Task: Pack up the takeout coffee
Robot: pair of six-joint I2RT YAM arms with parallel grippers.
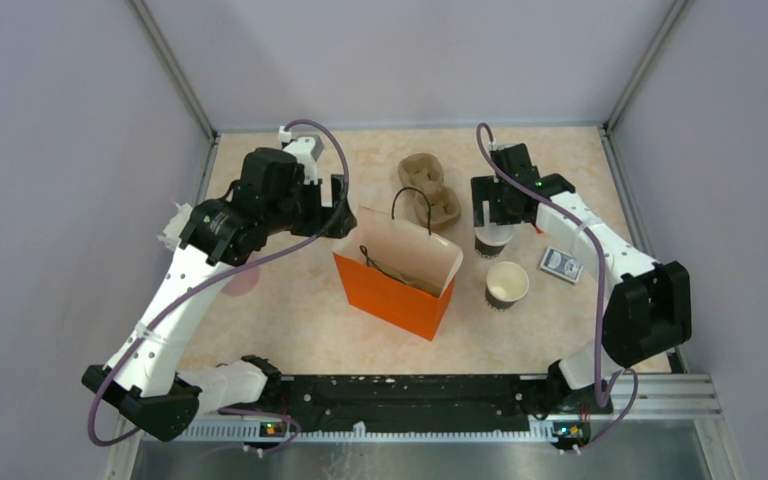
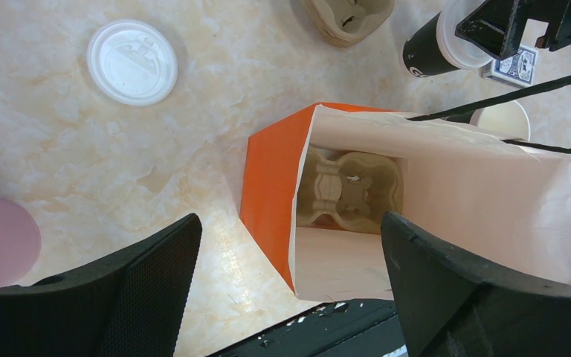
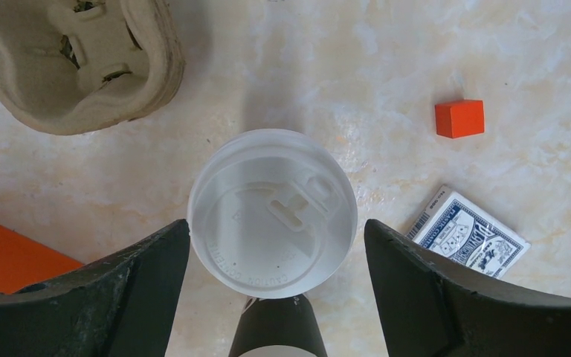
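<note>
The marbled table [image 1: 290, 300] bears an orange paper bag [image 1: 390, 290], standing open with a pulp tray [image 2: 349, 190] at its bottom. The left gripper [image 2: 286, 223] hangs just left of the bag's mouth, spread wide and holding nothing. Right of the bag the takeout coffee [image 3: 271, 216] stands upright, lid on. The right gripper [image 3: 276, 230] straddles the lid, jaws apart, not yet clamped. A lidless cup [image 1: 507, 283] stands just beside it.

Coffee cup [image 3: 271, 223] lid white; bag [image 1: 390, 295] orange; tray [image 3: 74, 59] brown; block [image 3: 459, 119] orange; card pack [image 3: 467, 242] blue-patterned.
</note>
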